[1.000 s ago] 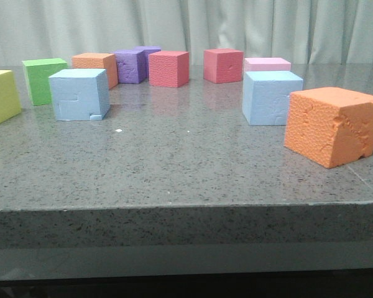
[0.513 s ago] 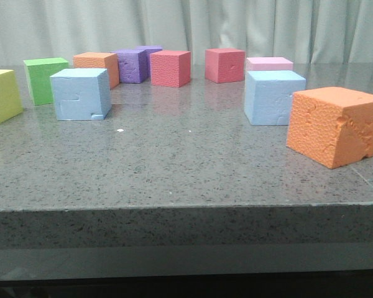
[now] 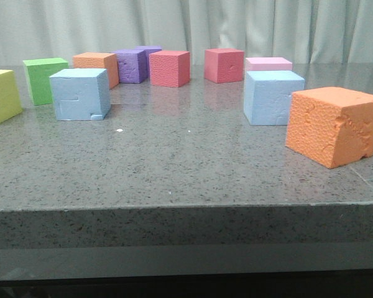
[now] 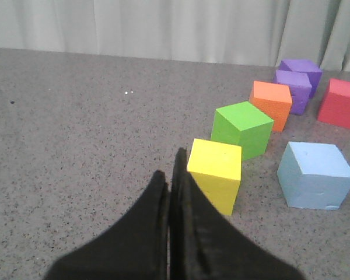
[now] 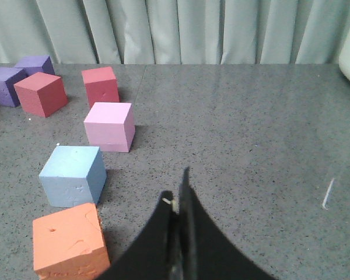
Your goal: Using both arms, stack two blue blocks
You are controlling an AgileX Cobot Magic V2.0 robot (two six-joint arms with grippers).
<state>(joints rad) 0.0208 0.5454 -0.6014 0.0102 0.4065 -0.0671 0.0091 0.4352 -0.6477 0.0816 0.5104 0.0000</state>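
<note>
Left gripper (image 4: 172,175) has its fingers pressed together, nothing between them, hanging above bare table (image 3: 174,155) just beside the yellow cube (image 4: 216,172). Out past that yellow one sits the green cube (image 4: 243,128), then an orange cube (image 4: 270,104), then two purple cubes (image 4: 297,81) at the back, one behind the other, all strung in a line. The left blue block (image 4: 315,175) stands off to the side of that line, near the yellow and green, apart from both, flat on the table. Over to the right gripper (image 5: 178,204): fingers shut tight as well, holding nothing, over open table. Nearest it is the big orange cube (image 5: 70,245), turned at an angle, and just beyond that the right blue block (image 5: 72,175), close to it but not touching. Behind the blue one comes the pink cube (image 5: 109,126), then two red cubes (image 5: 100,86) further back. From the front, the two blue blocks sit well apart, one on the left (image 3: 79,94), one on the right (image 3: 272,97), with a wide stretch of grey table between them. The big orange cube (image 3: 333,126) stands in front of the right blue block and covers its lower corner from here; the pink cube (image 3: 268,63) sits right behind it. Pale curtain (image 3: 236,25) hangs across the back.
</note>
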